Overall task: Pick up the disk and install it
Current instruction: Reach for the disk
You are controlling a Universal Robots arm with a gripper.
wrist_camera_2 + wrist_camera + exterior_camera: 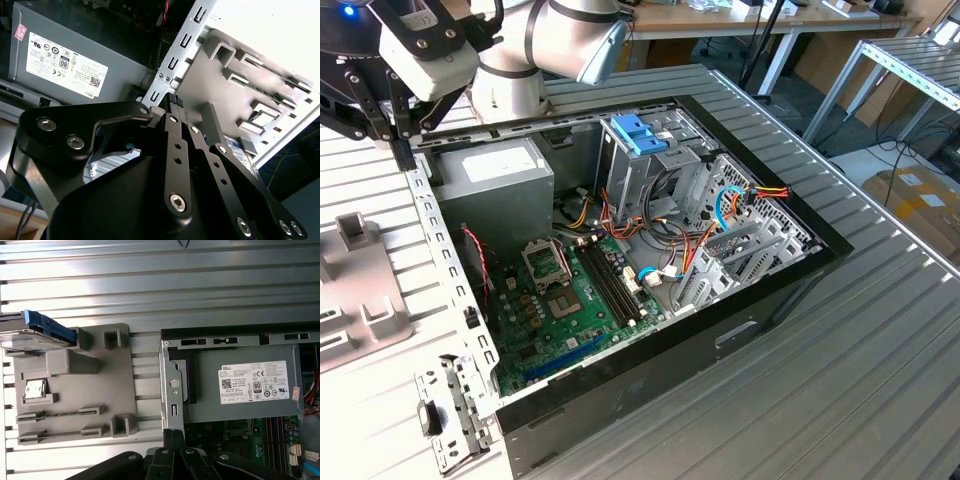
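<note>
Blue-railed disk point(35, 337) on grey tray point(75, 390), probably stiff and weighty; grip across rails. Gripper point(398, 150), exterior view's upper left, clenched empty.

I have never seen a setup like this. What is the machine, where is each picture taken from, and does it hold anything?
It is one robot arm with a black gripper. The exterior view comes from a camera standing apart; both wrist views come from cameras on the arm. An open computer case lies on a ribbed metal table. Beside it is a grey holder, and the disk, with blue rails, rests in it. The gripper is shut and empty, above the case's edge near the grey power supply.
</note>
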